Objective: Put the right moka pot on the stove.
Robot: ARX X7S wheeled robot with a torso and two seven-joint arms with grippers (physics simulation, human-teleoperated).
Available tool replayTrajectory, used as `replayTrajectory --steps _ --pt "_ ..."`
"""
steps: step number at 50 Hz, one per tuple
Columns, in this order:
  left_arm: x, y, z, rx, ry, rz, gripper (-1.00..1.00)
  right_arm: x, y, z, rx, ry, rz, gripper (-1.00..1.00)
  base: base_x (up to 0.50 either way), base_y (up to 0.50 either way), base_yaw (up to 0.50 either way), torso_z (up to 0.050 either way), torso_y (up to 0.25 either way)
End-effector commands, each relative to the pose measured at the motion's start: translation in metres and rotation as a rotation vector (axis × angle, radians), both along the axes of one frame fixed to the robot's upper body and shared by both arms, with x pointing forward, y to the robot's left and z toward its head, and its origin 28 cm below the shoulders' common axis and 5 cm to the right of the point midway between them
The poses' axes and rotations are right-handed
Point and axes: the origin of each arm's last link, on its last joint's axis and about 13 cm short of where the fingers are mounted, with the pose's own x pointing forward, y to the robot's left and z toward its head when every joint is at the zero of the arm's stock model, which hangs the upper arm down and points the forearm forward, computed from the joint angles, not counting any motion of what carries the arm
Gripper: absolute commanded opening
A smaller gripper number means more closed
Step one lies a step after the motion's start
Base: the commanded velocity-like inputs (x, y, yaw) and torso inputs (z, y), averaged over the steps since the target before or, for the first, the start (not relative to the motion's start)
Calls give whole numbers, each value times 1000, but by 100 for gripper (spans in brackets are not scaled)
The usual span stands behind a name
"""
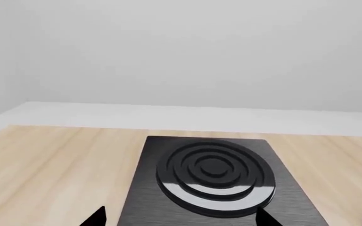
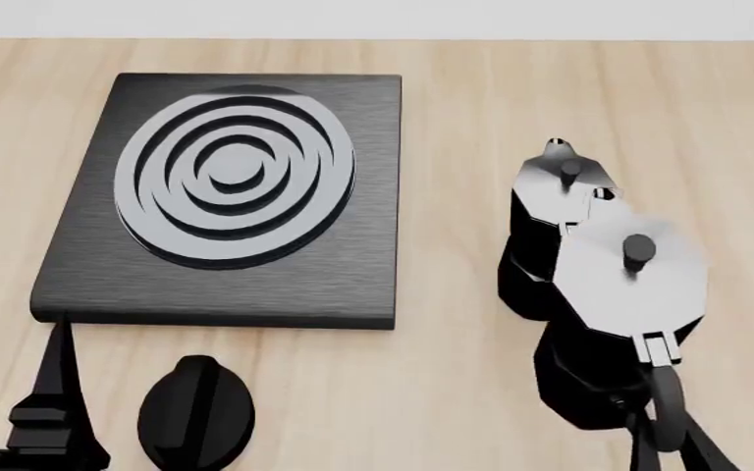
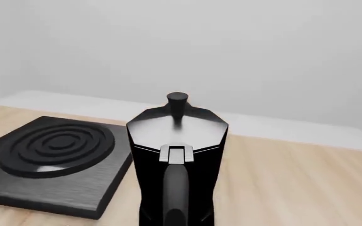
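The stove (image 2: 220, 255) is a black slab with grey burner rings at the table's left; it also shows in the left wrist view (image 1: 218, 188) and the right wrist view (image 3: 49, 160). Two black moka pots stand close together at the right. The right moka pot (image 2: 626, 294) is the nearer, larger-looking one and overlaps the other pot (image 2: 554, 211). My right gripper (image 2: 668, 446) is shut on its curved handle (image 3: 176, 188), and the pot appears raised. My left gripper (image 1: 181, 221) is open and empty at the stove's near edge.
An oval black dial knob (image 2: 196, 412) lies on the wooden table (image 2: 456, 373) in front of the stove, beside a finger (image 2: 60, 383) of my left gripper. A pale wall rises behind the table's far edge.
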Motion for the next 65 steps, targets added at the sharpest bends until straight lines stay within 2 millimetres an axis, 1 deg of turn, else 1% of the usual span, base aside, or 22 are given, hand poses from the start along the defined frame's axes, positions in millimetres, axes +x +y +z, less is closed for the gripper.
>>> replayTrajectory --steps 1,9,18,19,20,23,24,25,26,27,28,30,31,36,41,50,65 --pt "0 0 0 -1 0 0 100 -3 14 10 -42 -51 78 -100 0 0 0 15 0" --pt "0 0 0 3 -1 4 100 0 22 9 -48 -48 127 -100 0 0 0 0 1" --pt "0 0 -1 0 -2 0 100 9 31 5 -60 -37 177 -100 0 0 0 0 0" --pt "0 0 -1 -1 -3 1 100 10 32 7 -62 -38 179 -100 0 0 0 0 0" --pt "0 0 0 -1 -3 1 100 11 32 13 -63 -39 181 -100 0 0 0 0 0" --pt "-1 0 -1 11 -13 4 100 12 37 5 -71 -41 202 -100 0 0 0 0 3" --pt "-1 0 0 10 -11 6 100 13 37 6 -68 -41 202 -100 0 0 0 0 0" --pt "0 0 0 5 -8 5 100 15 38 15 -65 -42 203 -100 0 0 0 0 0" --pt "0 0 0 3 -7 4 100 16 38 18 -66 -44 203 -100 0 0 0 0 0" --pt "0 0 -1 4 -7 4 100 17 39 19 -67 -45 205 -100 0 0 0 0 0" --pt "0 0 0 5 -8 5 100 17 39 10 -66 -44 208 -100 0 0 0 0 0" --pt "0 0 0 6 -9 6 100 20 40 6 -66 -43 215 -100 0 0 0 0 0" --pt "-1 0 0 4 -9 5 100 22 41 16 -63 -43 214 -100 0 0 0 0 0" --pt "0 0 0 9 -10 2 100 28 45 21 -71 -47 233 -100 0 0 0 0 2" --pt "-1 0 0 3 -9 2 100 37 48 24 -75 -51 239 -100 0 0 0 0 0" --pt "0 0 0 -4 -4 -3 100 42 54 27 -79 -54 265 -100 0 0 0 0 1" --pt "0 0 0 -6 0 -5 100 61 60 33 -90 -46 291 -100 0 0 0 1 1"
